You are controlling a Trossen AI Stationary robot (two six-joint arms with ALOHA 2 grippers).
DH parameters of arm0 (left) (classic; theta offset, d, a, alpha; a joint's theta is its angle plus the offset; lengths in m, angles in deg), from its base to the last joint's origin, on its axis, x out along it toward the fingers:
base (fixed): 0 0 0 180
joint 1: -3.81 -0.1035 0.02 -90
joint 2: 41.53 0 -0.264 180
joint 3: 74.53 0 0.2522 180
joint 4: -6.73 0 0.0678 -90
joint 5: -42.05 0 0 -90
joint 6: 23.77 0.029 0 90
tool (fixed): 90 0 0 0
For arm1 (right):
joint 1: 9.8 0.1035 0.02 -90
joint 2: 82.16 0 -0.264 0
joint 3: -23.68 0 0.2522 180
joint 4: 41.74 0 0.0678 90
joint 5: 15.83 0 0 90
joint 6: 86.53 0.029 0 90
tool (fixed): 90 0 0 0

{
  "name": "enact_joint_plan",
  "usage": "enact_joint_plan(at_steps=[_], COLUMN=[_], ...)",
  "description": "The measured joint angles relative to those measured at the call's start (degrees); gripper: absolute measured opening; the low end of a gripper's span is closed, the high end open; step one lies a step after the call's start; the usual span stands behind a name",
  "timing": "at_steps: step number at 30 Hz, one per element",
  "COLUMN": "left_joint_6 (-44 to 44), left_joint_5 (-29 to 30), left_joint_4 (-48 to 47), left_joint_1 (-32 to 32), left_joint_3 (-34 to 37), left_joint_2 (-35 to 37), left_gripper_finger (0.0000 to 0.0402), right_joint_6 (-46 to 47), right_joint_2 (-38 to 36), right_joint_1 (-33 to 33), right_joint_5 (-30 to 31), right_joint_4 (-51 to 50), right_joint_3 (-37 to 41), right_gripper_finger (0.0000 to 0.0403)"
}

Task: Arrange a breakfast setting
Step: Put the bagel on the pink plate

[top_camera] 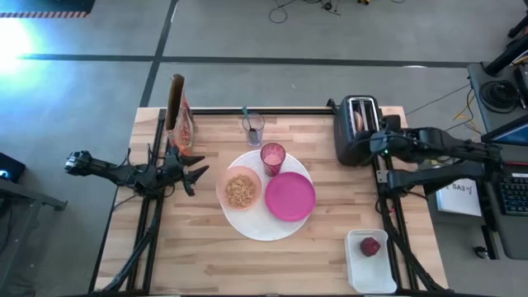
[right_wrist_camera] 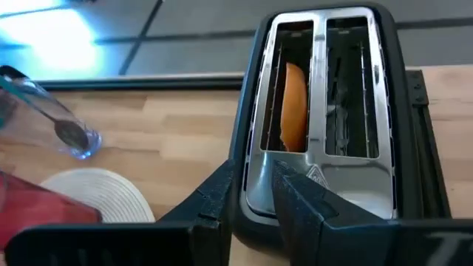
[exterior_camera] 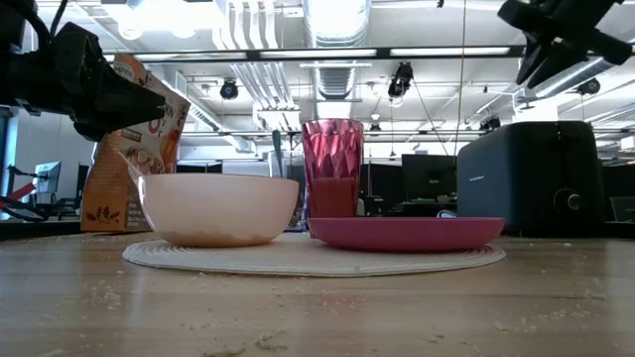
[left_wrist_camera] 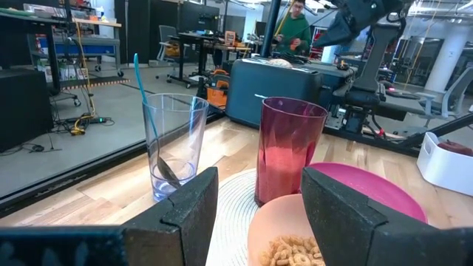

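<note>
On the round white placemat [top_camera: 262, 221] stand the magenta plate [top_camera: 290, 196], the peach bowl [top_camera: 240, 190] with cereal in it, and the pink cup [top_camera: 273, 157]. The teal-handled spoon [left_wrist_camera: 139, 85] stands in a clear glass [left_wrist_camera: 174, 144] beyond the mat. A bagel half [right_wrist_camera: 294, 107] stands on edge in one slot of the black toaster [top_camera: 359, 128]. A small red fruit [top_camera: 370, 246] lies in a white tray [top_camera: 373, 271]. My left gripper [left_wrist_camera: 260, 177] is open and empty, held level, pointing at cup and bowl. My right gripper [right_wrist_camera: 255, 188] hovers above the toaster, slanting down, narrowly open and empty.
A colourful cereal bag [top_camera: 179, 115] stands at the far left of the table, just beyond my left gripper [top_camera: 198, 175]. Crumbs lie scattered on the wood near the front edge. A person stands in the room behind the toaster.
</note>
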Motion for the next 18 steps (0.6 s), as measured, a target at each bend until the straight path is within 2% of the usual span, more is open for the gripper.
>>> enact_joint_plan(at_steps=[9,18], left_joint_6=[0.0,0.0], left_joint_5=[0.0,0.0], left_joint_4=[0.0,0.0], left_joint_1=[0.0,0.0], left_joint_3=[0.0,0.0], left_joint_2=[0.0,0.0], left_gripper_finger=[0.0178,0.0178], right_joint_6=[-3.1,-9.2], right_joint_2=[3.9,9.4], right_joint_1=[-7.7,-15.8], right_joint_5=[-1.7,-1.7], right_joint_4=[0.2,0.8], right_joint_3=[-1.2,-2.5], right_gripper_finger=[0.0147,0.0146])
